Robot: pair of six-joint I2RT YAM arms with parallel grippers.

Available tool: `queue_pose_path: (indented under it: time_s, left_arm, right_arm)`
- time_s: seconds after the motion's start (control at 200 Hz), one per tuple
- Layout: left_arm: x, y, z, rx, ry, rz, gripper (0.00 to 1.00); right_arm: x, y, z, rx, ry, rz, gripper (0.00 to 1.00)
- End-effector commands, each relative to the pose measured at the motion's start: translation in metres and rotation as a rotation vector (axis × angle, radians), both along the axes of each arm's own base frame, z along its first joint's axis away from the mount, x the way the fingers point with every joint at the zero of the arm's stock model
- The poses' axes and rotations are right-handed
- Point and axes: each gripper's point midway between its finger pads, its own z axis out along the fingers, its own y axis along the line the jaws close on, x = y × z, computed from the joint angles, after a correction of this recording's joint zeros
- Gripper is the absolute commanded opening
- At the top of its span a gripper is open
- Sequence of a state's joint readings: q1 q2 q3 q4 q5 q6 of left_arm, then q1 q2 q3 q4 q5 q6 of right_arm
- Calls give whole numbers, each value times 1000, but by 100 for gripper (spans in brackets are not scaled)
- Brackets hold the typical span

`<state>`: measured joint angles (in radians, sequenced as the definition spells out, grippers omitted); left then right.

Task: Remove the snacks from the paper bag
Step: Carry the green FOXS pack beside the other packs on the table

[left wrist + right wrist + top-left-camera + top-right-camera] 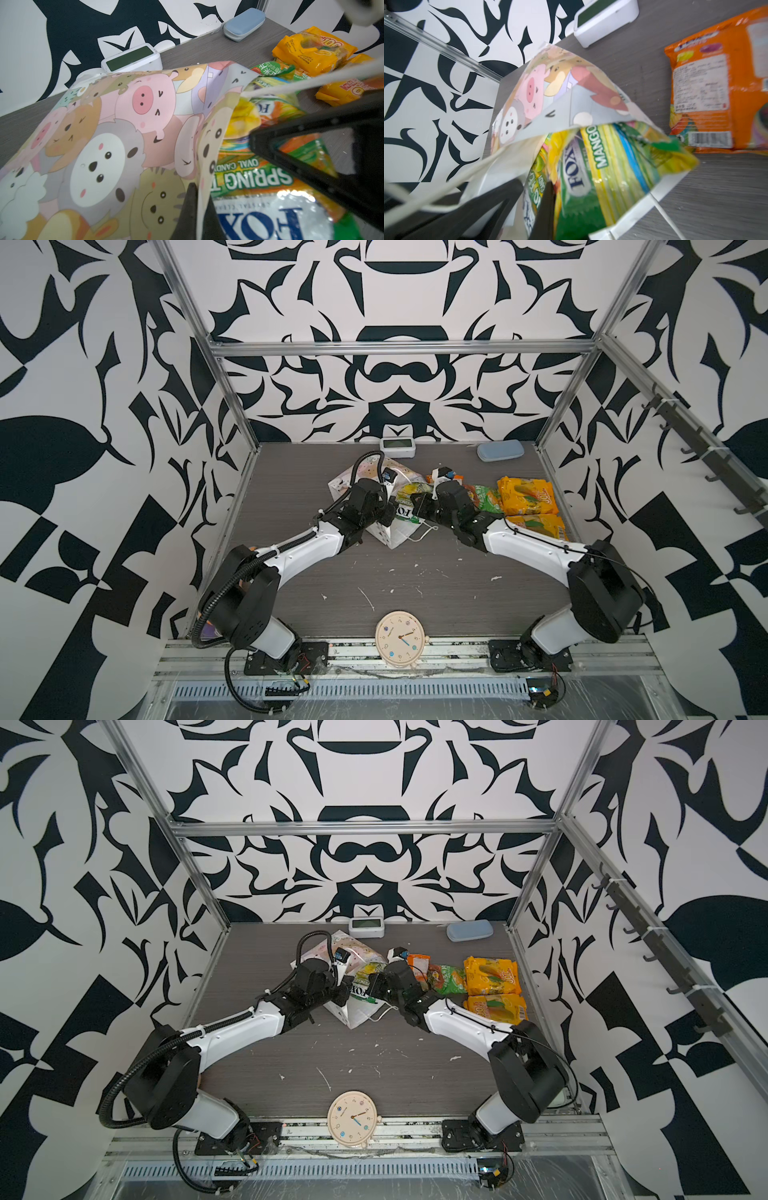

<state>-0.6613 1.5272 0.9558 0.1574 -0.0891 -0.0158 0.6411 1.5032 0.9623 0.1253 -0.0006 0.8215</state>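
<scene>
1. The paper bag (395,537) lies on its side in the middle of the table (436,585), animal-face side up, mouth toward the right arm.
2. The left gripper (390,511) is closed, pinching the bag's rim at the mouth. In the left wrist view the paper edge runs between its fingers.
3. The right gripper (416,506) is closed at the bag mouth. The right wrist view puts its grip on the Spring Tea packet (255,180) (the fingers partly hide the contact).
4. The Spring Tea packet, marked FOX'S, sticks out of the mouth on the bag's lower wall. The mango packet (612,166), also FOX'S, is beside it, its far end under the bag's upper wall.
5. Outside the bag, going right along the table:
   - the orange packet (419,962)
   - the green packet (451,979)
   - the rear yellow-orange packet (525,492)
   - the front yellow-orange packet (540,526), just in front of the rear one
6. At the back edge are a white digital clock (397,446) and a blue case (500,450). At the front edge is a round clock (400,638).
</scene>
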Motion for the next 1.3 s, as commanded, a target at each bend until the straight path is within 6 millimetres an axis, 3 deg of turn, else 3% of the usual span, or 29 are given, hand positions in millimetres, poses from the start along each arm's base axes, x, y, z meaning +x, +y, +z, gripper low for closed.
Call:
queue_pose_path:
  time_s: [0.0,0.46,0.7,0.815,0.895,1.005,1.125,1.2,1.295]
  left_arm:
    - [11,3,9,-7,-15,48,0]
    - [26,20,17,-2,-24,141,0]
    - [28,26,26,-21,-54,183,0]
    - [27,28,28,-29,-63,188,0]
    - [28,28,29,-32,-67,189,0]
    - [27,26,32,-39,-70,180,0]
    - [23,28,34,-36,-71,176,0]
    - [21,30,36,-31,-79,170,0]
    - [19,31,39,-28,-90,163,0]
  right_arm:
    - [3,-10,50,29,-118,-2,0]
    - [-29,-63,55,-3,-104,-75,0]
    - [-59,-131,69,39,-194,-329,0]
    - [-71,-162,55,22,-148,-460,0]
    - [-80,-183,31,-6,-57,-572,0]
    - [-77,-175,11,-35,8,-515,0]
    - [-64,-144,15,-145,19,-213,0]
    - [-63,-140,16,-262,24,-68,0]
    - [-64,-152,16,-336,50,34,0]
